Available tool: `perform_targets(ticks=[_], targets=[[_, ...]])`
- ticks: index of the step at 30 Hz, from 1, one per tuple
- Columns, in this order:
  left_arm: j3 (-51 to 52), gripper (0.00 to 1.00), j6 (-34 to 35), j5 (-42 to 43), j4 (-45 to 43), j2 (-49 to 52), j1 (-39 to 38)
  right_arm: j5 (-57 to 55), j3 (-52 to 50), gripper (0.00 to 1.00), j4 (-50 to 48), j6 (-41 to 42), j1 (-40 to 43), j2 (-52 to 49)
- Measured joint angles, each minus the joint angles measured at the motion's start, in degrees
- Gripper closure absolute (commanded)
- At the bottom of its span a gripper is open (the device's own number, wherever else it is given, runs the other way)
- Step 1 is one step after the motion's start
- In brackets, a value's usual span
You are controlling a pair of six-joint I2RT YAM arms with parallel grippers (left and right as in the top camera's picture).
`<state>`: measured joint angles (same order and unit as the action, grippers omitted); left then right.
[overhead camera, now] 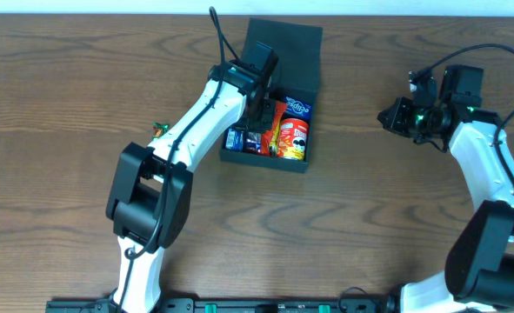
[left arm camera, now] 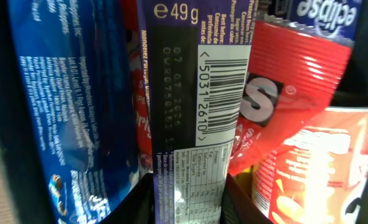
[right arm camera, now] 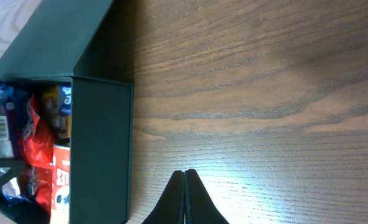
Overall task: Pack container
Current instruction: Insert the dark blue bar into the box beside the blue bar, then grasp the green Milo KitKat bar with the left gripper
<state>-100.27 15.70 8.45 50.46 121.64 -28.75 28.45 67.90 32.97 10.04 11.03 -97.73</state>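
Observation:
The dark container [overhead camera: 265, 162] stands at the back middle of the table with its flap lid [overhead camera: 284, 48] open toward the back. It holds several snacks: a red Pringles can [overhead camera: 296, 139], a blue Eclipse packet [overhead camera: 297, 108] and a blue packet [overhead camera: 236, 139]. My left gripper [overhead camera: 258, 117] reaches down into the container. In the left wrist view it [left arm camera: 187, 186] is shut on a purple packet [left arm camera: 196, 118] with a barcode, between a blue packet [left arm camera: 65, 106] and a red Skittles packet [left arm camera: 277, 106]. My right gripper [overhead camera: 387, 116] is shut and empty [right arm camera: 184, 174], right of the container [right arm camera: 99, 143].
A small green and red object [overhead camera: 159, 129] lies on the wooden table left of my left arm. The Pringles can [left arm camera: 320, 168] stands at the right inside the container.

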Motion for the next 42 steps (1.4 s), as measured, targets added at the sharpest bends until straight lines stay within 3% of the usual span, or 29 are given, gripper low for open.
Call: perform_targets(ticks=[6, 9, 15, 23, 25, 28, 31, 38, 42], targets=[[0.07, 0.77, -0.02, 0.20, -0.13, 0.68, 0.00, 0.00, 0.00, 0.98, 0.02, -0.02, 0.00, 0.00], [0.07, 0.55, -0.15, 0.17, -0.11, 0.68, 0.00, 0.00, 0.00, 0.98, 0.04, 0.00, 0.00, 0.00], [-1.14, 0.39, -0.50, 0.24, 0.15, 0.55, 0.09, 0.00, 0.00, 0.98, 0.02, 0.00, 0.00, 0.00], [-5.25, 0.36, -2.47, -0.28, -0.44, -6.03, 0.26, 0.00, 0.00, 0.98, 0.04, 0.00, 0.00, 0.00], [-5.99, 0.41, -2.91, -0.31, -0.48, -9.29, 0.26, 0.02, 0.00, 0.98, 0.07, 0.00, 0.00, 0.00], [-6.43, 0.77, -3.43, -1.84, 0.81, -11.02, 0.26, 0.02, 0.00, 0.98, 0.15, 0.00, 0.00, 0.00], [-6.38, 0.94, -4.04, -5.05, 4.28, -11.08, 0.66, 0.00, 0.00, 0.98, 0.26, 0.00, 0.00, 0.00], [-6.36, 0.94, -4.13, -9.79, 9.99, -11.08, 3.87, 0.00, 0.00, 0.98, 0.57, 0.00, 0.00, 0.00], [-6.32, 0.94, -4.17, -11.67, 15.93, -11.08, 9.94, 0.00, 0.00, 0.98, 1.14, -0.02, 0.00, 0.00]])
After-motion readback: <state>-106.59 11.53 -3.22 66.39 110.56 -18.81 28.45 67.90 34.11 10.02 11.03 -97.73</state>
